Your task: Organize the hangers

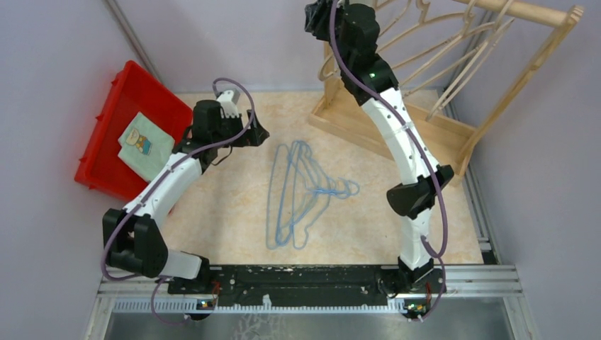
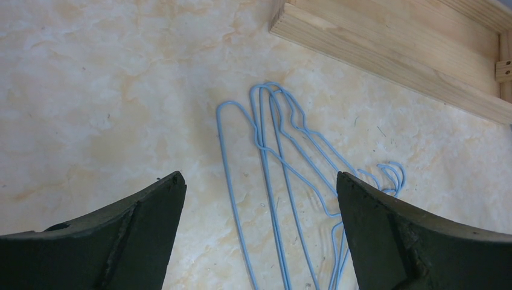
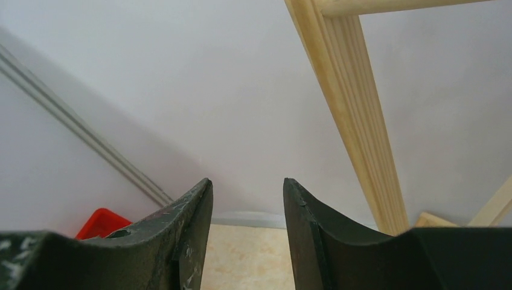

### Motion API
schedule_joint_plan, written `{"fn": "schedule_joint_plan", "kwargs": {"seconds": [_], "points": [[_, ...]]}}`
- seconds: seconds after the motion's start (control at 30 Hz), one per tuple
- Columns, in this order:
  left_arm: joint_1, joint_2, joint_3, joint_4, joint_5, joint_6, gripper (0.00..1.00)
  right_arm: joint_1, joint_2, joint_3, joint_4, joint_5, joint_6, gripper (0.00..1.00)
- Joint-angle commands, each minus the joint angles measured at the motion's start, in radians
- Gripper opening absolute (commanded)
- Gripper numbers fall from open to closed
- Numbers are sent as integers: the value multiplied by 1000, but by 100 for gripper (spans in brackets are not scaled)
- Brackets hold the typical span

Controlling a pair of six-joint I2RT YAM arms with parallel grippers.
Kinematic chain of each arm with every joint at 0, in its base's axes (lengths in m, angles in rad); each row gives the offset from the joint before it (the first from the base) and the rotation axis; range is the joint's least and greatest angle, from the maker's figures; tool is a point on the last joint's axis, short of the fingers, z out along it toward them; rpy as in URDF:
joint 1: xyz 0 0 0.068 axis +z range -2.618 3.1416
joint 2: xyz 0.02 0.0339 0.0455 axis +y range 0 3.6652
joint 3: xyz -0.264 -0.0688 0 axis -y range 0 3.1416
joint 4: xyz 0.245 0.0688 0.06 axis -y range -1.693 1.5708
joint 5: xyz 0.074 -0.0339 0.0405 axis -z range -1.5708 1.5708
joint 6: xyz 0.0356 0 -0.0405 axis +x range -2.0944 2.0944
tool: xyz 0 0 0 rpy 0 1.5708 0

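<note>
Several thin light-blue wire hangers (image 1: 301,191) lie stacked flat on the beige table, hooks pointing right. In the left wrist view the blue hangers (image 2: 284,181) lie below and between my open fingers. My left gripper (image 1: 261,132) hovers just left of the pile's far end, open and empty. Several beige wooden hangers (image 1: 439,49) hang on the rack's rail (image 1: 524,10) at the back right. My right gripper (image 1: 315,18) is raised high beside the rack's left post (image 3: 350,115), jaws a little apart and empty.
A red bin (image 1: 106,142) with a folded cloth (image 1: 145,145) in it stands at the left. The wooden rack's base (image 1: 397,124) sits at the back right; it also shows in the left wrist view (image 2: 386,54). Grey walls close in at the left, back and right.
</note>
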Motion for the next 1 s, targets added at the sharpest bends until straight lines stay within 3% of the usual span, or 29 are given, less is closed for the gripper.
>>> {"fn": "schedule_joint_plan", "kwargs": {"seconds": [0.0, 0.37, 0.73, 0.97], "points": [[2, -52, -31, 33, 1, 24, 100, 19, 22, 43, 129, 121, -80, 50], [3, -61, -31, 8, -2, 64, 100, 20, 108, 74, 233, 234, -147, 67], [3, -71, -65, -11, -36, 67, 100, 19, 146, 76, 329, 439, -268, 72], [3, -69, -69, -13, -35, 64, 100, -8, 149, 73, 366, 473, -300, 73]]}}
